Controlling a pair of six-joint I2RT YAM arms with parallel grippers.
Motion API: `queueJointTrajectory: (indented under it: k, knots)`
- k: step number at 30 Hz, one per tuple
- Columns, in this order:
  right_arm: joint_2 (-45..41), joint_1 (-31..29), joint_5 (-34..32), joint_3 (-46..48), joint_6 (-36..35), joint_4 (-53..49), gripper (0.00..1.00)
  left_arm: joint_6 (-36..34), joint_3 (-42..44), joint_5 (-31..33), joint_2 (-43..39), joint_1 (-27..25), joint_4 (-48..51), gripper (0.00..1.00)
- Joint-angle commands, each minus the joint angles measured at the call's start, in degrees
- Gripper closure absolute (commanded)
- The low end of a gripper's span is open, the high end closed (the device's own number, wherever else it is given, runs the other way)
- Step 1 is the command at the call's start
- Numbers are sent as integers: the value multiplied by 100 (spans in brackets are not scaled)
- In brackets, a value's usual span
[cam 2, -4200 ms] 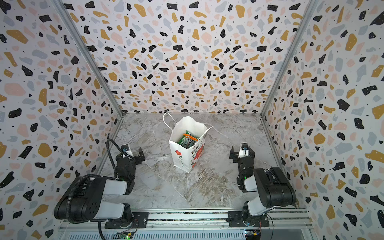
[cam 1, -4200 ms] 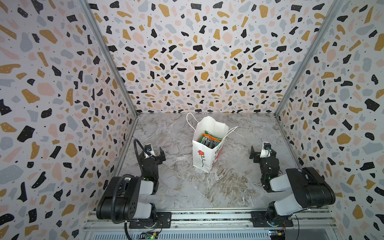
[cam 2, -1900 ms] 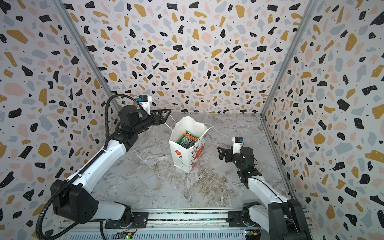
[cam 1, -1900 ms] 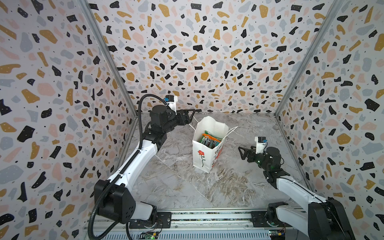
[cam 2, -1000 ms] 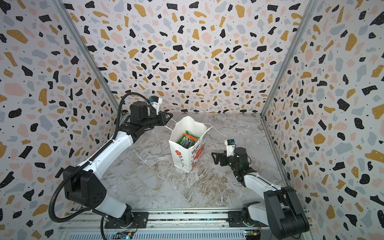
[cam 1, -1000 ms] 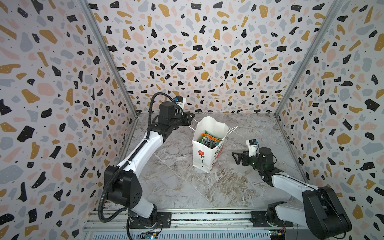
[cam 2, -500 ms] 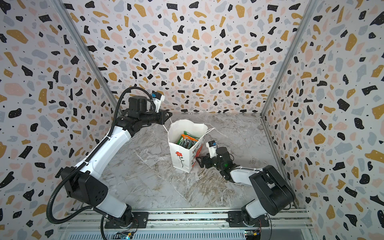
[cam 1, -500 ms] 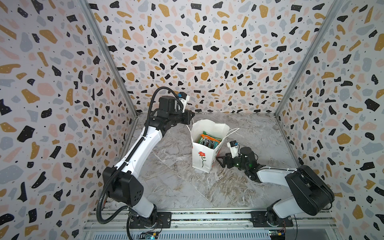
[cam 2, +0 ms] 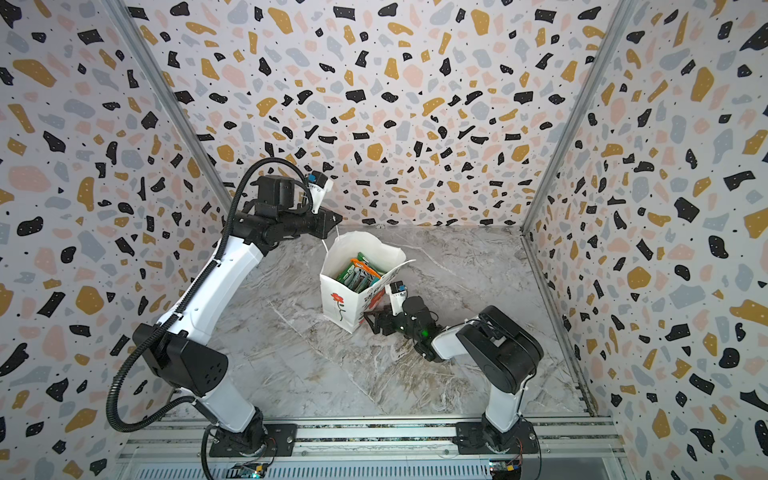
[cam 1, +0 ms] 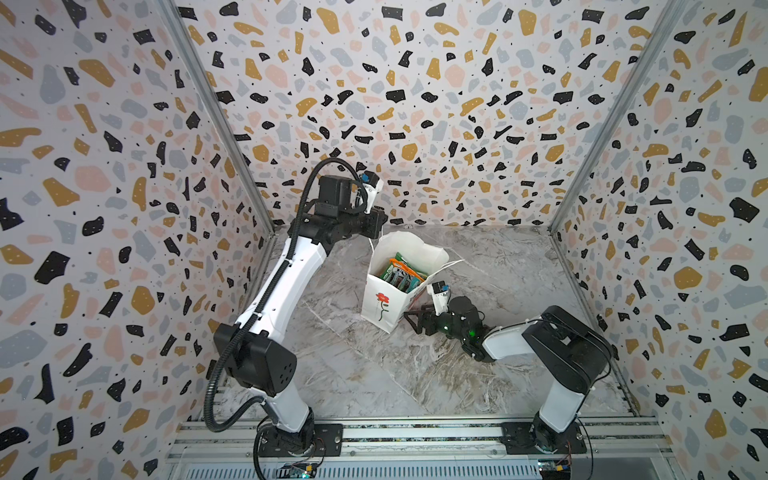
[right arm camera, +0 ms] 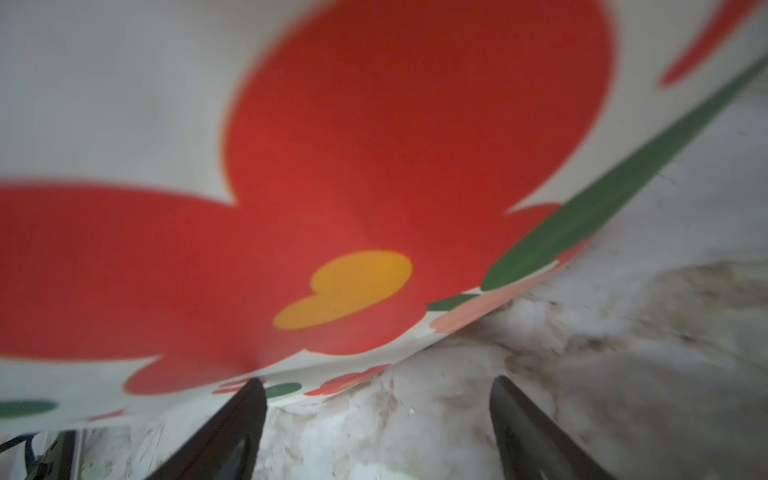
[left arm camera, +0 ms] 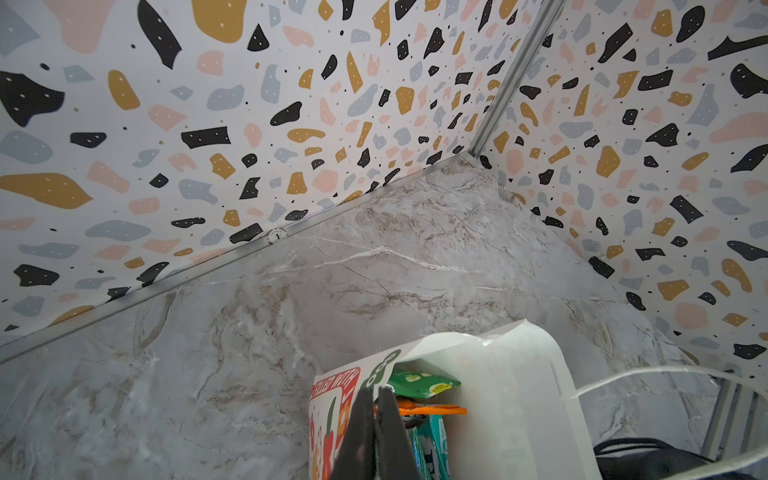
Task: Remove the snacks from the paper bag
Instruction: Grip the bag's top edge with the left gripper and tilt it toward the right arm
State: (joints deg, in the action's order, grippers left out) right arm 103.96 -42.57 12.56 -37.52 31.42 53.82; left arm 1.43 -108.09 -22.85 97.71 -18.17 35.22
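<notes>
Terrazzo-patterned walls close in the marbled grey worktop on three sides, and a metal rail crosses the bottom edge of both top views. At centre left the left arm rises from that rail and bends toward the middle. Its left pincer is clenched and hangs just above the upper left corner of the white paper bag. One of the bag's white cord handles runs up to the pincer's tip, where it is pinched. In the left wrist view the shut fingers hide part of the bag's mouth.

The bag stands near the middle of the worktop, mouth open upward, a red flower on its front. The snack packets all sit inside, on edge and packed together, green, orange and teal, with the bag's tall white walls around them.

Just right of the bag's base, low over the worktop, the right pincer is released, with nothing between its fingers. In the right wrist view one fingertip meets the bag's bottom edge, and the blurred flower print fills most of the frame. The right arm folds at lower right.
</notes>
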Motion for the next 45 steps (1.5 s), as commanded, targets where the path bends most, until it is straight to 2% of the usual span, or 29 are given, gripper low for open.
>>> queueJointTrajectory:
  k: [1, 9, 15, 18, 24, 30, 33, 37, 45]
  knots:
    - [330, -144, -275, -405, 274, 781, 15, -200, -495, -99, -99, 7, -476, 100]
    - [1280, -407, -489, -1354, 564, 1006, 17, -299, -690, -86, -13, 7, -663, 100]
    - [1637, -489, -503, -1881, 558, 898, 17, -382, -649, -213, 31, -19, -699, 100]
    - [1600, -487, -495, -1834, 481, 776, 17, -437, -493, -191, -14, -61, -709, 100]
    - [901, -365, -759, -707, 159, 605, 14, -411, 397, -24, -433, -166, -1262, 100]
    - [-93, 95, -1027, 752, 237, 582, 12, -377, 1057, 140, -783, -361, -1571, 100]
    - [-669, 420, -1208, 1239, 195, 223, 12, -373, 1265, 188, -917, -482, -1606, 100]
    - [-1494, 834, -1613, 1448, -20, -695, 11, -353, 1511, 229, -1091, -713, -1656, 100]
    - [-2794, 1281, -2238, 1252, -586, -2256, 9, -345, 1903, 301, -1423, -1250, -1704, 100]
